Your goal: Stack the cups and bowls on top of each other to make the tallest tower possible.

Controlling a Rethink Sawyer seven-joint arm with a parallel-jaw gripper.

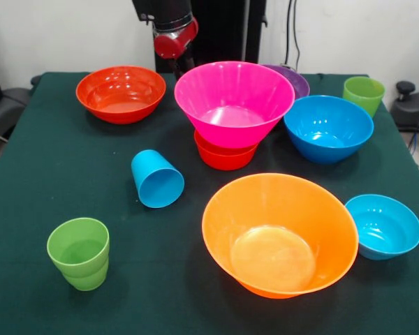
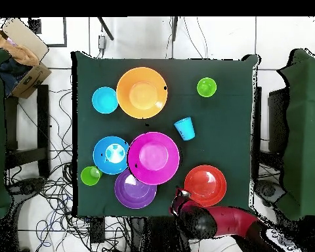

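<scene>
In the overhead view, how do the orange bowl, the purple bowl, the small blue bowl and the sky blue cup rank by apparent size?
1. orange bowl
2. purple bowl, partly hidden under the pink bowl, so its rank rests on the visible part
3. small blue bowl
4. sky blue cup, lying on its side

The table, draped in dark green cloth, carries plenty. A large glossy orange plastic bowl sits nearest, a small blue plastic bowl touching its side. One lime green plastic tumbler stands upright; a sky blue plastic tumbler lies tipped over. Further back: a medium red-orange bowl, a small red-orange bowl under a pink one, a blue bowl, a purple bowl and another green tumbler.
</scene>
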